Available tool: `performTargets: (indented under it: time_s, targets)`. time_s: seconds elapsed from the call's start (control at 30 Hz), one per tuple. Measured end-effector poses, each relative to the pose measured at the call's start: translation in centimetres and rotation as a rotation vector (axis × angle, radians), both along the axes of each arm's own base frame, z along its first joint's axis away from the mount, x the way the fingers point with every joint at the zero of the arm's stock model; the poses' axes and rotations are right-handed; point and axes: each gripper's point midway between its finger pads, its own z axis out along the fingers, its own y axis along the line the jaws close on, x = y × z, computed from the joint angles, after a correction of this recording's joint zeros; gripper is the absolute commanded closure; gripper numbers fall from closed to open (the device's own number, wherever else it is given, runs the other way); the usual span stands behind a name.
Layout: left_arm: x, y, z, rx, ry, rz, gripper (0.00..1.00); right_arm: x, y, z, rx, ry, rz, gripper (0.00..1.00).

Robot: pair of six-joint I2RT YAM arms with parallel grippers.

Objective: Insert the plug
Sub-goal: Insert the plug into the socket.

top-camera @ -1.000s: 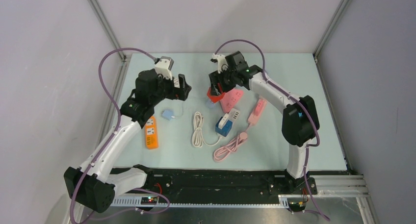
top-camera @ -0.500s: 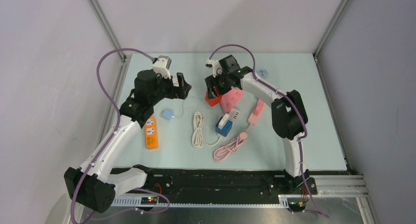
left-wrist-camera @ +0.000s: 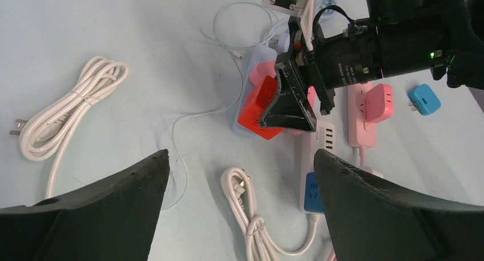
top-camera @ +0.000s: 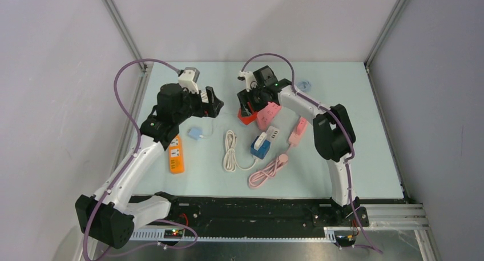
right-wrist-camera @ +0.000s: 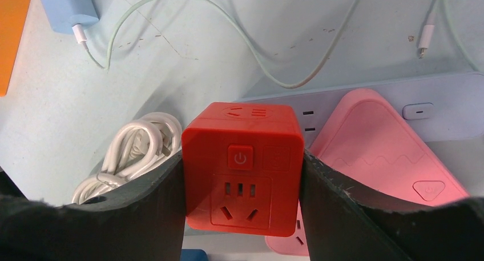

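Right fingers (right-wrist-camera: 348, 215) clamp one red cube adapter (right-wrist-camera: 242, 158) by two sides, socket face toward wrist camera. Adapter sits over one pale blue power strip (right-wrist-camera: 445, 95), just beside one pink wedge adapter (right-wrist-camera: 376, 147); contact with strip unclear.

Left fingers (left-wrist-camera: 97, 215) spread wide, holding nothing, above table (top-camera: 354, 158).

Also on table:
- one orange power strip (top-camera: 176, 154)
- one pink power strip (top-camera: 298, 131)
- one blue-and-white cube (top-camera: 261, 147)
- one pink cord (top-camera: 267, 171)
- first white cord (left-wrist-camera: 68, 112)
- second white cord (left-wrist-camera: 245, 207)

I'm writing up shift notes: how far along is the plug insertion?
Done: the right hand grips the red cube-shaped socket adapter. In hand: it holds the adapter over the pale blue power strip. Left: pressing it home; its prongs are hidden, so seating can't be confirmed. The left hand is open and empty.
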Motion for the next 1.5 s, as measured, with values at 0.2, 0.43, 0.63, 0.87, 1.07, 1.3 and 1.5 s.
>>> performTargets:
  time_s: [0.2, 0.43, 0.63, 0.87, 1.07, 1.3, 1.5]
  targets:
    - [0.0, -0.1, 0.0, -0.003, 0.001, -0.006, 0.0, 0.2, 0.0, 0.0, 0.0, -0.006, -0.003, 0.88]
    - [-0.1, -0.2, 0.0, -0.005, 0.002, -0.012, 0.0, 1.0, -0.3, 1.1, 0.004, 0.001, -0.027, 0.89]
    - [-0.1, -0.2, -0.1, -0.005, 0.006, -0.012, 0.0, 2.0, -0.8, 2.3, 0.018, -0.017, -0.047, 0.89]
    - [0.1, -0.3, -0.6, -0.006, 0.022, -0.01, 0.0, 1.3, -1.0, 1.9, 0.004, 0.027, -0.038, 0.9]
    - [0.1, -0.3, -0.6, -0.008, 0.024, -0.012, 0.0, 0.7, -0.7, 0.8, 0.002, 0.076, -0.019, 0.9]
    - [0.0, -0.4, -0.6, -0.016, 0.029, -0.014, 0.0, 0.5, -0.7, 0.2, -0.001, 0.098, -0.022, 0.89]
    - [0.1, -0.4, -0.6, -0.016, 0.028, -0.014, 0.0, 0.5, -0.7, 0.2, -0.002, 0.097, -0.023, 0.9]
